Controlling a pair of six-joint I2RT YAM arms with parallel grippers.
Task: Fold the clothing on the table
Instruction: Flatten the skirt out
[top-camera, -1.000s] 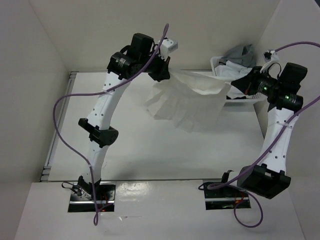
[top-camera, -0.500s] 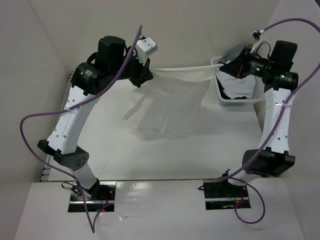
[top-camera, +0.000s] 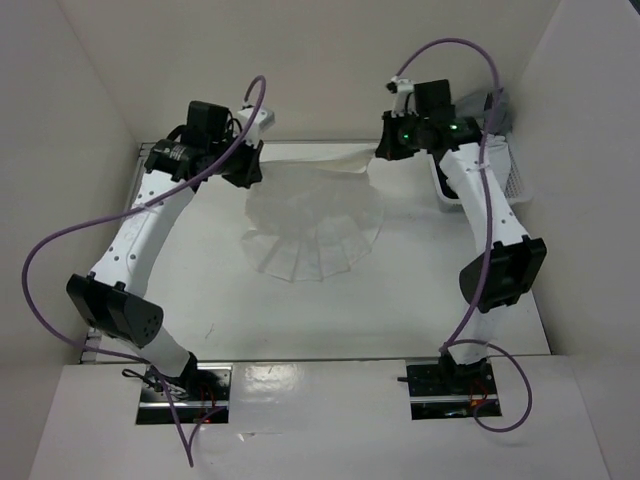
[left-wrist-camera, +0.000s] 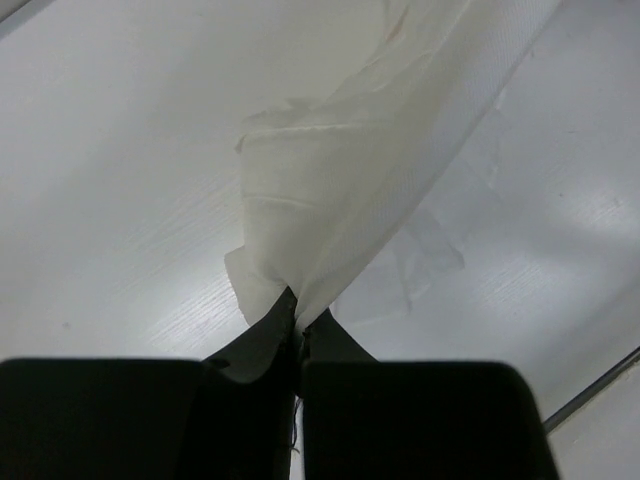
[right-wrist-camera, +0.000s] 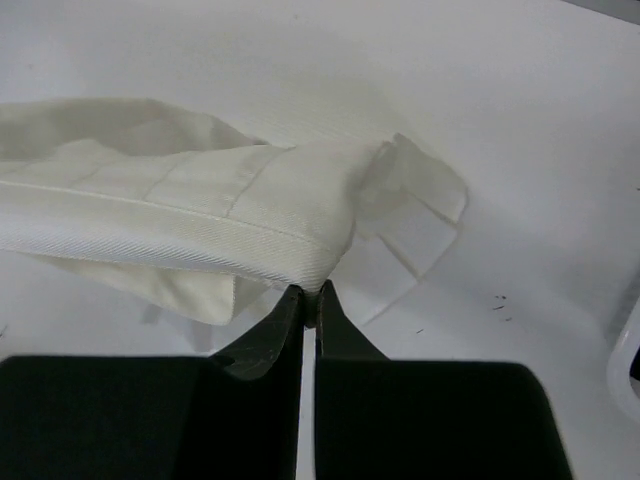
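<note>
Both sets of jaws were pinched fully together on the clothing (top-camera: 315, 220). The left gripper (left-wrist-camera: 298, 312) clamped one end of the waist edge between its fingertips, and the right gripper (right-wrist-camera: 308, 297) clamped the other end. The pleated fabric stretched between them over the far middle of the table (top-camera: 300, 320), its hem fanning toward the arm bases.

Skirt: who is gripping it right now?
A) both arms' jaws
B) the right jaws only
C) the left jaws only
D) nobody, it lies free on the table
A: each wrist view shows that side's jaws shut on an edge of the skirt, which hangs stretched between them.
</note>
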